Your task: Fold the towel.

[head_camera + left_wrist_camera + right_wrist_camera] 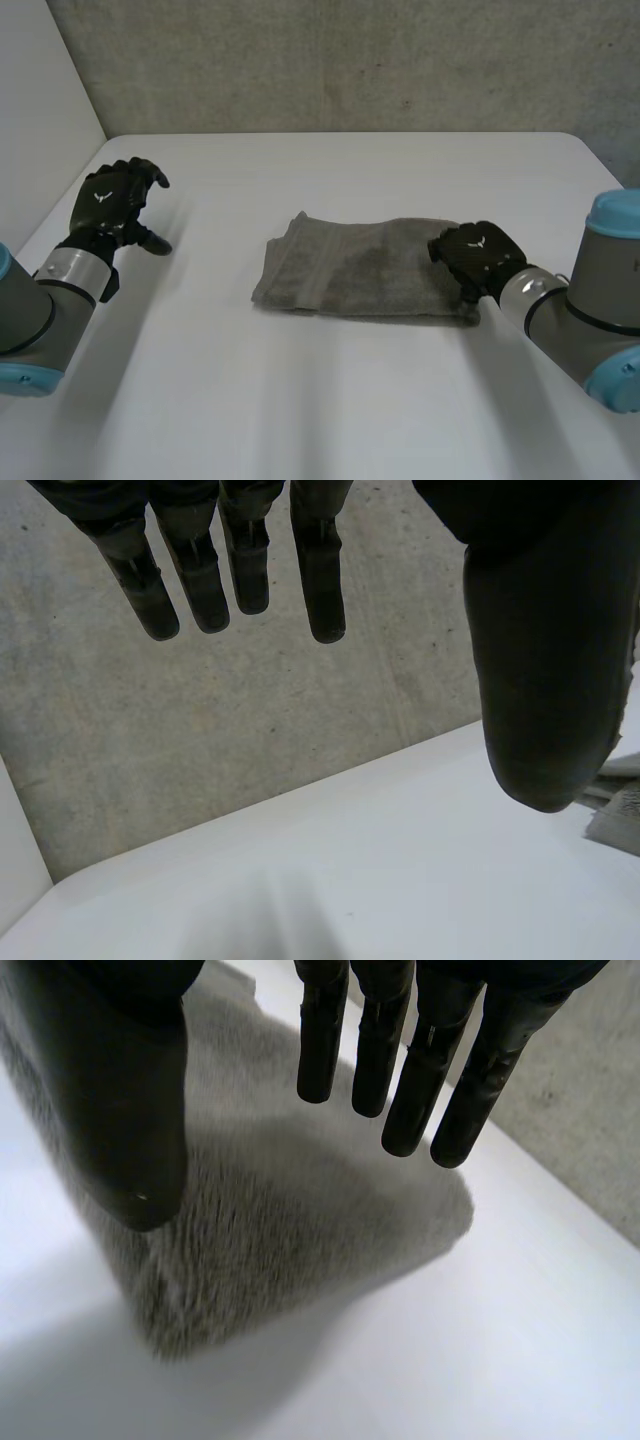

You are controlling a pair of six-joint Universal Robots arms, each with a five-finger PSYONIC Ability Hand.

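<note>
A grey towel (360,265) lies folded into a rectangle near the middle of the white table (300,400). My right hand (478,256) hovers over the towel's right end. In the right wrist view its fingers (400,1050) are straight and apart from the thumb (130,1110), with the towel (280,1230) below them and nothing pinched. My left hand (115,200) is raised at the far left of the table, well away from the towel. Its fingers (220,570) and thumb (550,660) hang straight and empty above bare table.
A grey concrete wall (350,60) runs behind the table's far edge. A white panel (40,90) stands at the left. A corner of the towel (620,820) peeks in beside my left thumb.
</note>
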